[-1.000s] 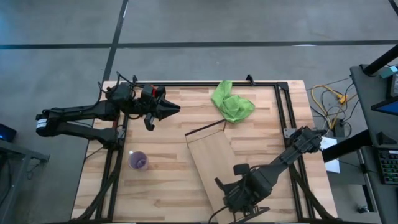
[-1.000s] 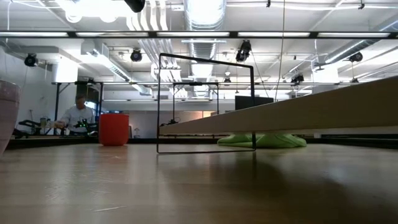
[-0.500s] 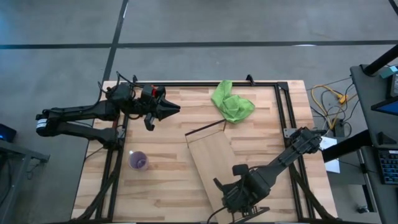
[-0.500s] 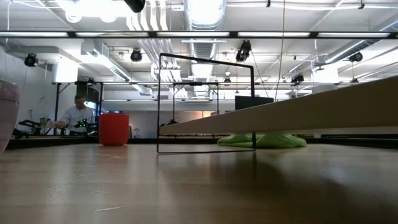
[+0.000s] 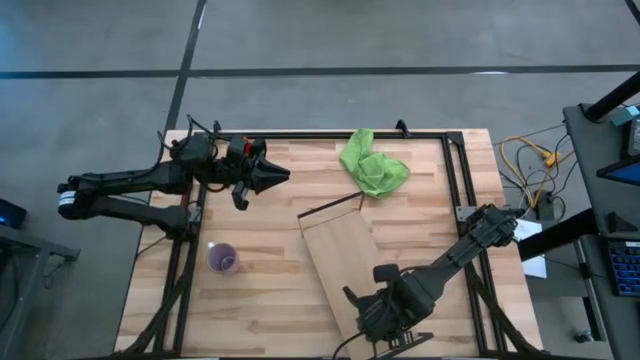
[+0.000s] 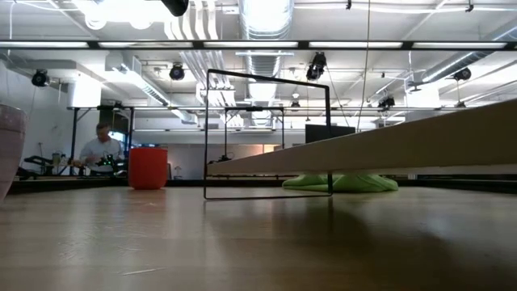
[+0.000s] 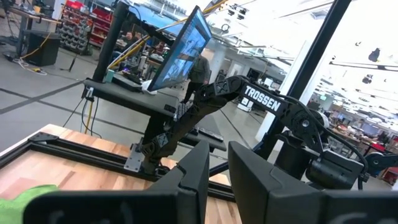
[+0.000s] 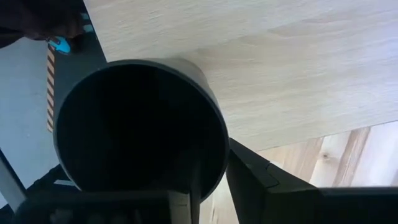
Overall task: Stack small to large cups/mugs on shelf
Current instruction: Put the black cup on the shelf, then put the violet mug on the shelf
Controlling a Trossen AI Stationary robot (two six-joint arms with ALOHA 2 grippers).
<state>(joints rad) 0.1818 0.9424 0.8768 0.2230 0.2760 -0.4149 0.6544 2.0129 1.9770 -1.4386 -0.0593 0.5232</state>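
Observation:
The black cup [image 8: 140, 124] is in my right gripper [image 5: 385, 315], which is opening around its wall over the near end of the light-wood shelf [image 5: 340, 250]. The shelf stands raised on a thin wire frame [image 6: 266, 133]. The red cup [image 6: 148, 167] stands upright on the table at the far left, beside my left arm. The translucent purple cup [image 5: 222, 258] stands upright on the table at the left. My left gripper [image 5: 283, 175] is shut and empty, level above the table's far left part. My right gripper is around the black cup's wall at the rim [image 8: 211, 177], one finger inside the cup and one finger [image 8: 249, 174] outside. The cup's open mouth faces the wrist camera. The cup is over the shelf's light wood; whether it touches the wood does not show.
A crumpled green cloth [image 5: 372, 165] lies on the table at the far side, just beyond the shelf's far end. A dark metal frame [image 5: 455, 170] runs along the table's edges. A person [image 6: 98, 149] sits in the room behind the table.

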